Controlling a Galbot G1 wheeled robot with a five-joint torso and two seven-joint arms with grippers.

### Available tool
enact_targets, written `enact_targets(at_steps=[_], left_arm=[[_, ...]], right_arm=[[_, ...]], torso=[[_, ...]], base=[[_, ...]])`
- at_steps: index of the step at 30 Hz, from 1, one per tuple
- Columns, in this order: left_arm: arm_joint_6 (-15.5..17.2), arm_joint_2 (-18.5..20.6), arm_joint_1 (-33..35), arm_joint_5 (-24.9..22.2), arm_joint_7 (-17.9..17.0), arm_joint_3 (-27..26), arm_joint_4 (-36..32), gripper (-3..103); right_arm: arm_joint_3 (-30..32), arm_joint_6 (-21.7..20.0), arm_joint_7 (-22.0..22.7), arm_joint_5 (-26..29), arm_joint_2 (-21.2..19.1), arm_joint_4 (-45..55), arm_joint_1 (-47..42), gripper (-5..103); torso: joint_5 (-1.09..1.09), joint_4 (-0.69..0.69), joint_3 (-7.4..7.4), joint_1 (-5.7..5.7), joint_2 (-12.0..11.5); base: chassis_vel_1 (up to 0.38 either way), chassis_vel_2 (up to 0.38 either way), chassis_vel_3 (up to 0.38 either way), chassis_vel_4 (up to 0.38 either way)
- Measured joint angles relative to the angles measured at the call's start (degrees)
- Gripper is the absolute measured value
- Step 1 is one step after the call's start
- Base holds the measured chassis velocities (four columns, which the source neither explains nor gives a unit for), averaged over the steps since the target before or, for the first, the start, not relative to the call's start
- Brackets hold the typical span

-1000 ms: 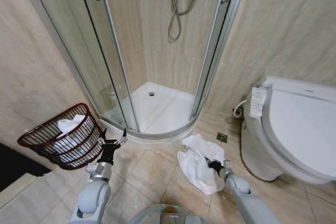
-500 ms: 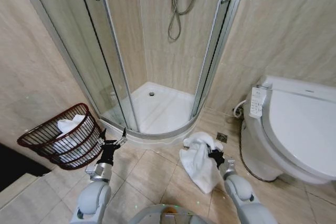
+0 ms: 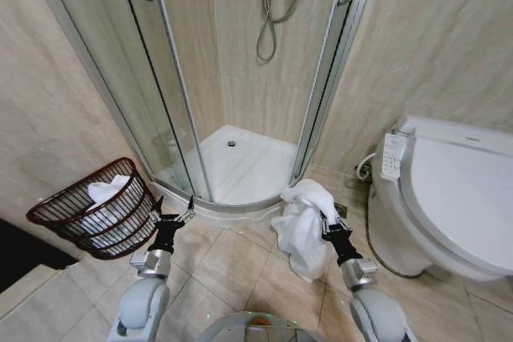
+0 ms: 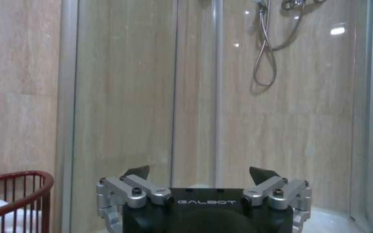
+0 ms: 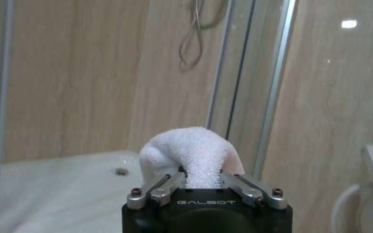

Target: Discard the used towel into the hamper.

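Right hand (image 3: pixel 327 225) clenched on the white towel (image 3: pixel 301 226), lifted off the floor in front of the shower tray (image 3: pixel 240 167), cloth draping down beside the toilet (image 3: pixel 449 198). Left hand (image 3: pixel 171 215) released, fingers spread, poised just beside the hamper (image 3: pixel 96 210). Hamper tilted near the left wall, white cloth already inside.
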Motion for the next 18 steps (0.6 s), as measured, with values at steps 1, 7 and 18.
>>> enact_targets(at_steps=[1,7,18], left_arm=[[0.0,0.1,0.1,0.0,0.0,0.0,0.0,100],[0.0,0.3,-0.1,-0.1,0.1,-0.1,-0.1,100],[-0.2,-0.3,0.1,0.0,0.2,0.0,-0.1,100]], right_arm=[[0.2,-0.2,0.0,0.0,-0.1,1.1,-0.2,12],[0.8,-1.5,0.0,0.7,-1.3,5.9,-1.4,12],[0.1,-2.1,0.5,0.5,-2.1,9.8,-3.0,12]], torso=[[-0.01,0.00,0.00,0.00,0.0],[-0.01,0.01,0.00,0.00,0.0],[-0.01,0.01,0.00,0.00,0.0]], base=[[0.000,0.000,0.000,0.000],[0.017,0.033,0.034,0.030],[0.066,0.058,0.053,0.069]])
